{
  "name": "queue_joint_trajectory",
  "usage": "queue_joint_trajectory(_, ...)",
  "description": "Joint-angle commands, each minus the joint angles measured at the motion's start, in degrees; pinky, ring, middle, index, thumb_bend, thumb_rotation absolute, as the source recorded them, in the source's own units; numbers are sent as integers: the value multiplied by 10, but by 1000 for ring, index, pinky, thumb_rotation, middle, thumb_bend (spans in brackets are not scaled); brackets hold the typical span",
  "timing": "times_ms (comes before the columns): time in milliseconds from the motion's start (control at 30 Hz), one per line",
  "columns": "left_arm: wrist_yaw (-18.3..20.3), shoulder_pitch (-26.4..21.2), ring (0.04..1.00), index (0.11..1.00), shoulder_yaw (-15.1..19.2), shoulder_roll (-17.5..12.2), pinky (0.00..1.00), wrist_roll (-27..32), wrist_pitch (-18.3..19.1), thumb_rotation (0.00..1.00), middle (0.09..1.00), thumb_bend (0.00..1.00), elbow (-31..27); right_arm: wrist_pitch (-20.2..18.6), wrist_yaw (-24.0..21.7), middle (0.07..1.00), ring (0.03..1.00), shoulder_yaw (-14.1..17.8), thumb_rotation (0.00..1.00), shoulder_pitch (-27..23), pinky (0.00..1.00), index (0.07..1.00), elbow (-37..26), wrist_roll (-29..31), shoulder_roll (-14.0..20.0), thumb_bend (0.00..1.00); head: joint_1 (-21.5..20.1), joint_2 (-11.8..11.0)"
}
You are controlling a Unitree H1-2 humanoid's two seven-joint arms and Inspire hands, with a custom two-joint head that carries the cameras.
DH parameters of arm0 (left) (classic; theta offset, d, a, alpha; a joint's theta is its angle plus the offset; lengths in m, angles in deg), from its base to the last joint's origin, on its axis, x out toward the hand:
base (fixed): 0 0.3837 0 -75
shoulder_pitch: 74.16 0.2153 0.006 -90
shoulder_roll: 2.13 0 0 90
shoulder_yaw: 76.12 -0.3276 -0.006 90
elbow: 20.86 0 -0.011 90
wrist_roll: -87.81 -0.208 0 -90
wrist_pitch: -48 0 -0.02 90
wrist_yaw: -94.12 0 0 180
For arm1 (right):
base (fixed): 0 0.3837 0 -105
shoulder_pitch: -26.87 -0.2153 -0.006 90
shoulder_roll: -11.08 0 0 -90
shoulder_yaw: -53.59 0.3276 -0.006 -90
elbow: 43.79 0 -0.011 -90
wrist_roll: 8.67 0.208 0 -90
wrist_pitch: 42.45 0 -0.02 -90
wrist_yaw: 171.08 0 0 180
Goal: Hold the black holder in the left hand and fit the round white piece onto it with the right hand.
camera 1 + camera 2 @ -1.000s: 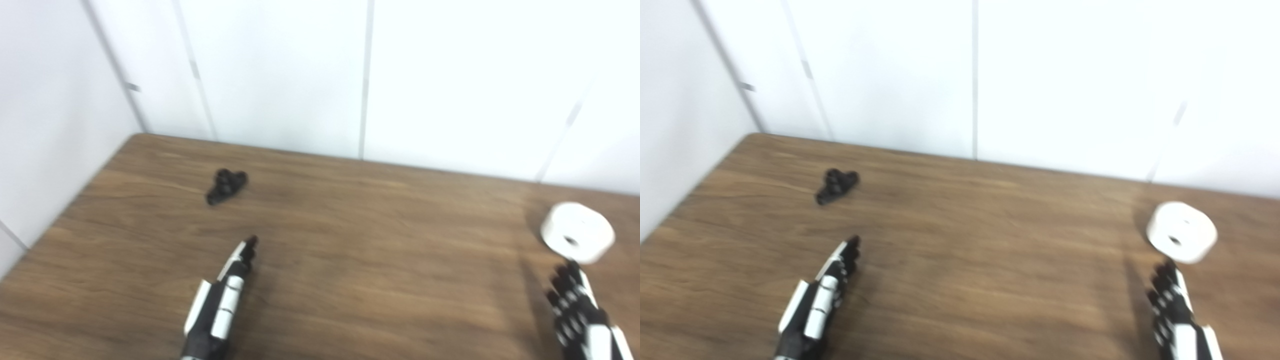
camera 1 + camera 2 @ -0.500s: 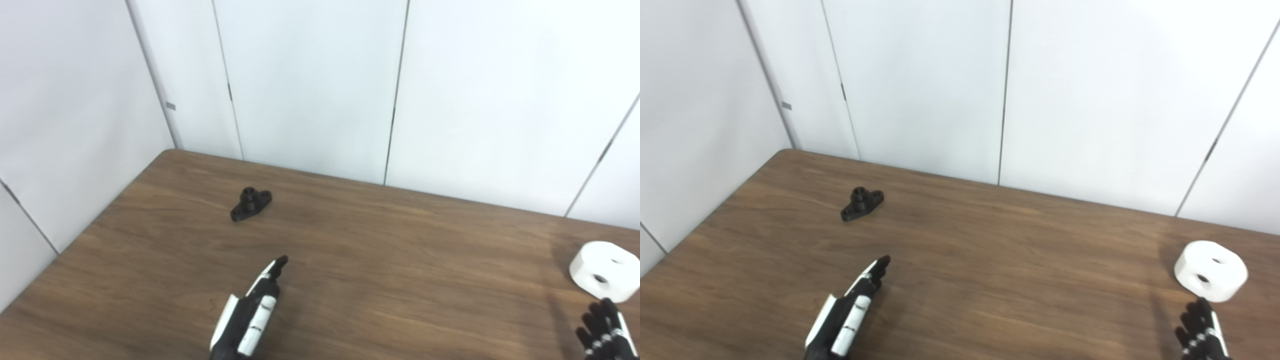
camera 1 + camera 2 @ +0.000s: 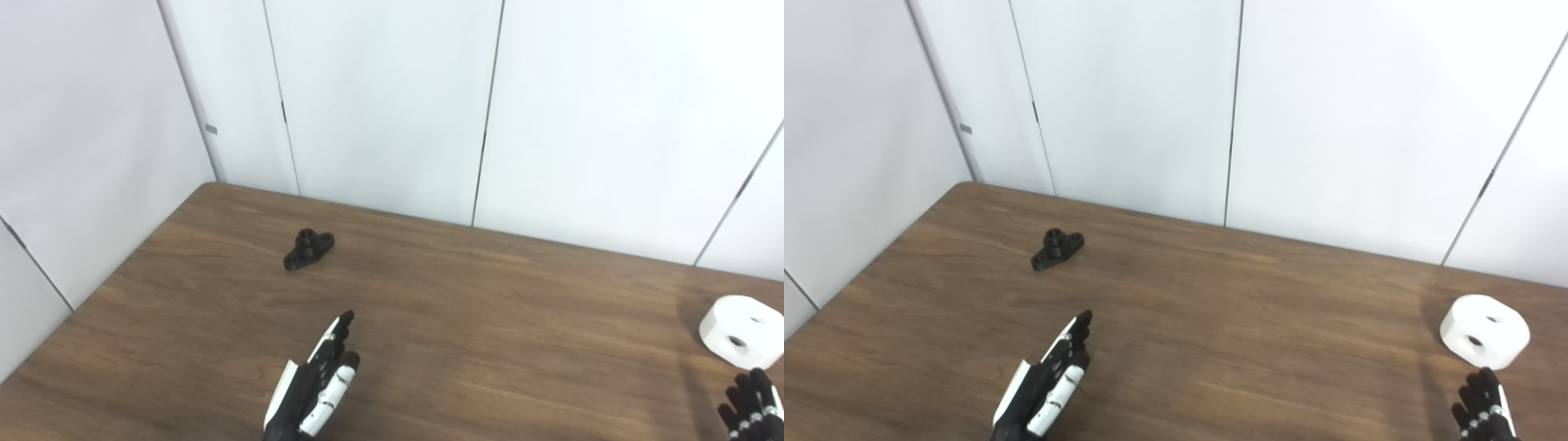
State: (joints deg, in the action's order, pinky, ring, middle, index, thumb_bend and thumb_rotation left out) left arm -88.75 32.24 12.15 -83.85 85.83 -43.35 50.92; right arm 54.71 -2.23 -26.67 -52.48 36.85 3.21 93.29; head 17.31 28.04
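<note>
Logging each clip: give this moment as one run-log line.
left hand: open, short of black holder | right hand: open, near round white piece | both parts on table, unheld

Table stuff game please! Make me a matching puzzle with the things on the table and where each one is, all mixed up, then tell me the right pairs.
Things:
1. holder
2. white piece
3. left hand
4. right hand

Places:
A. bottom right corner, just in front of the white piece
B. far left part of the table, alone
C. right edge of the table
D. near edge, left of the middle, open, pointing toward the holder

Pairs: 1-B, 2-C, 3-D, 4-A
</note>
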Motion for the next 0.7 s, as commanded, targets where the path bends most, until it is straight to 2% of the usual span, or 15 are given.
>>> queue_joint_trajectory(0,-19,-15,1000,957,19,14,998,-29,25,688,991,536,-39,16,-13,1000,1000,-2,1000,40,1000,1000,37,5,19,633,1,0)
queue_joint_trajectory(67,-25,-36,965,934,35,-6,942,-72,65,644,956,560,-67,14,-15,1000,1000,-2,1000,38,1000,1000,38,6,19,648,-1,0)
queue_joint_trajectory(100,-22,-51,954,936,46,-17,921,-80,90,634,952,585,-82,11,-16,1000,1000,-2,1000,38,1000,1000,36,7,18,652,-1,2)
queue_joint_trajectory(167,-12,-79,948,951,65,-33,896,-85,132,536,967,609,-107,8,-16,1000,1000,-3,1000,38,1000,1000,34,9,17,650,-2,3)
queue_joint_trajectory(267,-5,-118,925,952,85,-55,851,-108,174,455,957,658,-124,1,-10,1000,1000,-8,1000,39,1000,1000,29,10,17,646,-4,4)
queue_joint_trajectory(433,11,-171,994,961,108,-88,986,-109,209,383,995,720,-114,-11,1,1000,1000,-11,1000,42,1000,1000,21,10,12,635,-9,4)
queue_joint_trajectory(667,13,-228,1000,936,105,-142,997,-185,234,393,994,752,-64,-5,12,1000,1000,-19,1000,44,1000,1000,14,-6,8,595,-13,6)
